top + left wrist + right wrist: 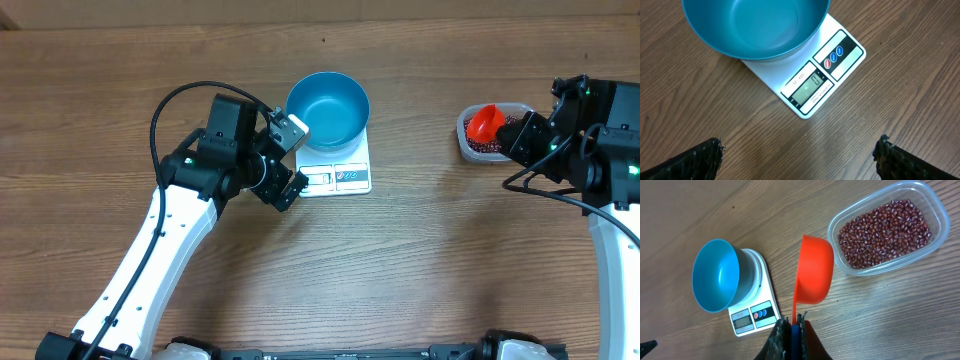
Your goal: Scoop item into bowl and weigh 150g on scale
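The bowl is sitting empty on the scale near the middle of the tabletop's far edge, and the display seems to be reading zero. All the beans are lying in a clear tub by the right edge, well apart from the bowl.

The right gripper is pinching the handle of an orange scoop between closed fingers and holding its cup well above the tub. The cup is looking empty. The left gripper is hovering just beside the scale's button edge with its fingers spread wide, gripping nothing.

Judging by this, the first scoop is only beginning. The next move is calling for dipping the cup into the beans, lifting it level, then carrying it across to tip over the bowl.
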Robot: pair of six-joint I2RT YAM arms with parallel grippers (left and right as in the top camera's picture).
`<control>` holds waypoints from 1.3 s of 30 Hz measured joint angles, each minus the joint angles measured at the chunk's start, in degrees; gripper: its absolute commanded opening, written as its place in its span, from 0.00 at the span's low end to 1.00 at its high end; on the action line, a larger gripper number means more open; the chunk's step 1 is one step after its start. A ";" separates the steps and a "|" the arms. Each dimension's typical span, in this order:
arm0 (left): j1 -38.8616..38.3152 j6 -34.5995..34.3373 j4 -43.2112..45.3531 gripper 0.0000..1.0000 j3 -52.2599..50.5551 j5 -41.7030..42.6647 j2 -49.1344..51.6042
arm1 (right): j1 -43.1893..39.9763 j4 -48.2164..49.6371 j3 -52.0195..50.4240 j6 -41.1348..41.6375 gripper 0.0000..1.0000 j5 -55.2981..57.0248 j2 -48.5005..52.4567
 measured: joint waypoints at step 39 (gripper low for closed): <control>0.00 -1.92 1.73 1.00 -4.44 -1.95 -0.72 | 0.00 -0.04 0.00 0.04 0.04 0.02 0.00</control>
